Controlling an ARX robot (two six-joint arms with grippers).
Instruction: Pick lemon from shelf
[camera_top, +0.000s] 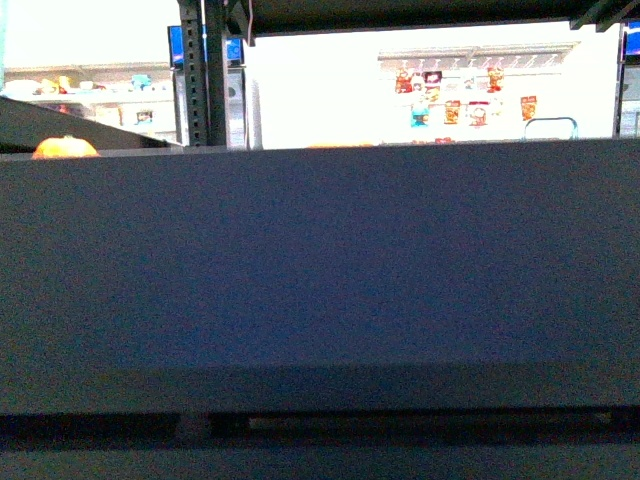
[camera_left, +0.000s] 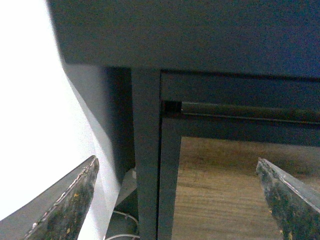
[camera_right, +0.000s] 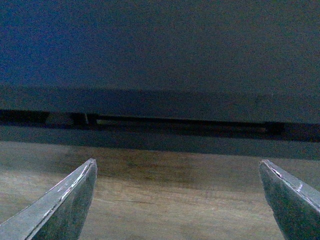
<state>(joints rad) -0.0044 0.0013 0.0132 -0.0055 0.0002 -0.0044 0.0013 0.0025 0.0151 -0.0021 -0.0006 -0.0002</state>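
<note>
The shelf's dark front wall (camera_top: 320, 270) fills most of the front view. No lemon shows in any view; only the top of an orange round fruit (camera_top: 65, 148) peeks over the shelf edge at far left. My left gripper (camera_left: 177, 200) is open and empty, facing a black upright post (camera_left: 147, 160) and the brown wood-grain panel (camera_left: 225, 200) under a dark tray edge. My right gripper (camera_right: 177, 200) is open and empty, facing the wood-grain panel (camera_right: 175, 185) below the dark tray front (camera_right: 160, 50). Neither arm shows in the front view.
Black frame uprights (camera_top: 205, 70) rise at the back left. Behind are white store shelves with goods (camera_top: 100, 95) and hanging packets (camera_top: 460, 95). White cables (camera_left: 120, 225) lie beside the post in the left wrist view.
</note>
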